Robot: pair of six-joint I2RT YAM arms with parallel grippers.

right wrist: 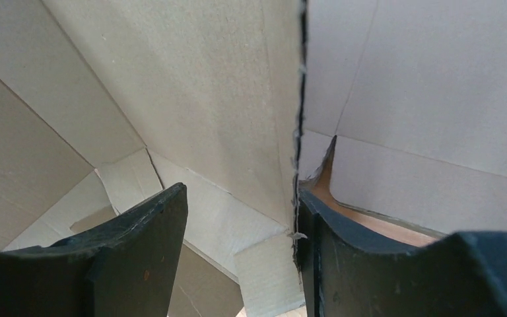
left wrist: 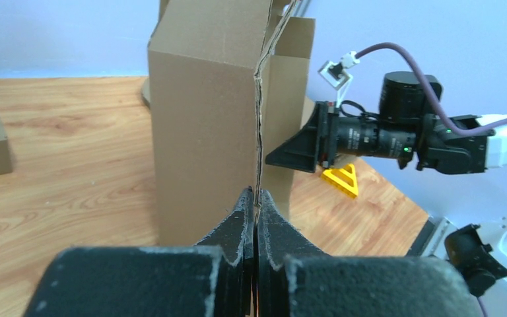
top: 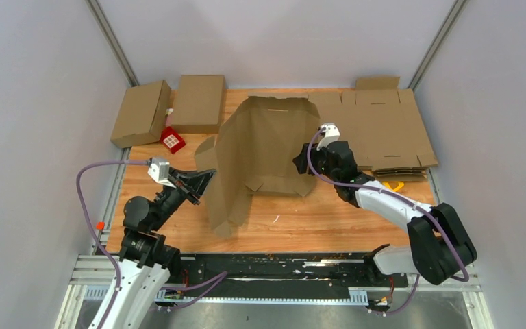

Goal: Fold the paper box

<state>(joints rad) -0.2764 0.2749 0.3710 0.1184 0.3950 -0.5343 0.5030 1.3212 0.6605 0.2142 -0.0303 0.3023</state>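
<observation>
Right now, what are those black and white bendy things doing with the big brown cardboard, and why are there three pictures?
They are two robot arms mounted at the front of a wooden table. One picture looks down from above; the other two come from small cameras on each arm's wrist. Each arm ends in a two-finger gripper, like a pincher. The left gripper is squeezed shut on an edge of the big brown half-folded cardboard box, which stands upright. The right gripper is open, with a cardboard edge between its fingers. Also on the table: two closed brown boxes, a stack of flat unfolded cardboard, a small red block and a yellow triangle piece.
</observation>
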